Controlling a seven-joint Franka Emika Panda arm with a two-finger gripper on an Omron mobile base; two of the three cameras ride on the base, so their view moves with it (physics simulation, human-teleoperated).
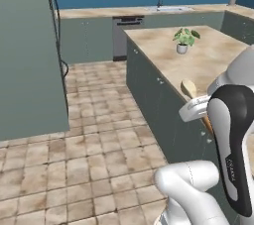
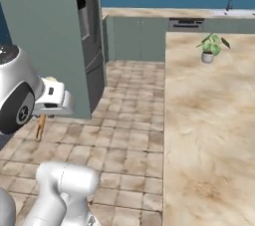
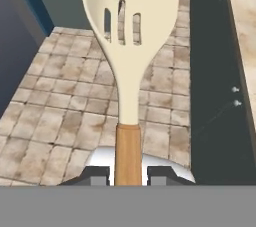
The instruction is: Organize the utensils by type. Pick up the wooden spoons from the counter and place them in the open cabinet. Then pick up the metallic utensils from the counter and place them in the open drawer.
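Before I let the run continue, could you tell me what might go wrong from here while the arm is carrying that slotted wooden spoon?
1. The gripper pinches the wooden spoon high on its handle, with the long bowl end sticking out; it could pivot or slip during a swing.
2. The spoon hangs over the tiled floor, beside the counter, so a drop would land out of easy reach.
3. The protruding bowl could clip the tall grey-green panel close by.
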